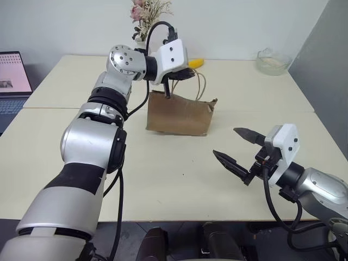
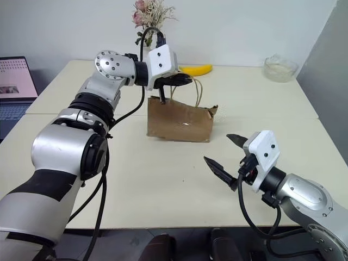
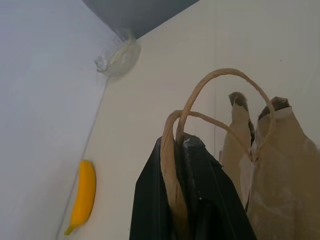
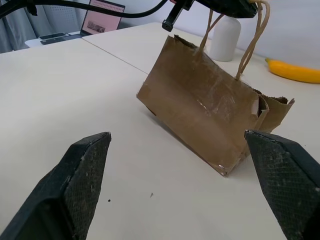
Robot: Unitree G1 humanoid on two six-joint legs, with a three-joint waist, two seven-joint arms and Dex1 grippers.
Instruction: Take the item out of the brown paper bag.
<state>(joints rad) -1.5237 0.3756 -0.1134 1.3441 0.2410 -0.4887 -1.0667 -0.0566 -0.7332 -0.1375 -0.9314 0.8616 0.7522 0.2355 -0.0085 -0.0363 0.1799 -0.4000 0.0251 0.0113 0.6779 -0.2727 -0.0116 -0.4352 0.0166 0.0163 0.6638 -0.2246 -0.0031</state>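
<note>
the two head views look forward and down from above the robot's arms across the table, both taking in the brown paper bag, the banana and the laptop at the left edge. the left wrist view sits very close over the bag's handles, facing the table's far corner with the glass bowl. the right wrist view looks low and level across the table at the bag's side from near, sharing bag and banana.

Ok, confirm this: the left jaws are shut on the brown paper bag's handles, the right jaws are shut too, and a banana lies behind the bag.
Not quite: the right gripper stands open and empty, as the right eye view shows. The left gripper is shut on the brown paper bag's handles, and the banana does lie behind the bag.
</note>
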